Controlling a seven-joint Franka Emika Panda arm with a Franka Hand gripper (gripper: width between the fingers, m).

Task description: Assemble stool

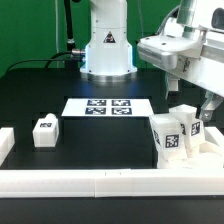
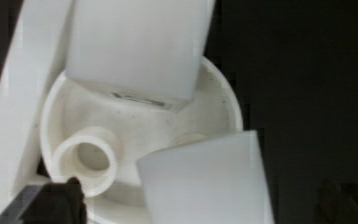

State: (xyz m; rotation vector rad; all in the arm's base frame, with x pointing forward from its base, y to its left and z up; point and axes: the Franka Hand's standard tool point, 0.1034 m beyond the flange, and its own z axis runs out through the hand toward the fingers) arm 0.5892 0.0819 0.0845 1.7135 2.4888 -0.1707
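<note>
In the exterior view the black counter (image 1: 40, 90) carries the marker board (image 1: 110, 105) at its middle, in front of the arm's base (image 1: 108, 45). One loose leg (image 1: 45, 131) lies alone toward the exterior view's left, well apart from everything else. At the exterior view's right a huddle of tagged white parts (image 1: 170, 138) sits just beside the near border bar (image 1: 100, 180), and the jaws hang low over the far side of that huddle. From this angle I cannot tell which pieces in the huddle are legs and which is the seat, nor whether the jaws touch anything. The wrist view settles more. The two dark fingers (image 2: 137, 45) stand wide apart, and between and beyond them lies the round seat (image 2: 78, 115), underside up, with a ribbed face and one round socket (image 2: 87, 157) showing empty. No clamp on the seat's rim is visible, so I judge the jaws to be wide and holding nothing, poised over the seat. As for progress, the stool looks well along. Two legs can be seen standing in the seat, and the one socket in view is empty. The job of fitting the third leg appears to remain.
</note>
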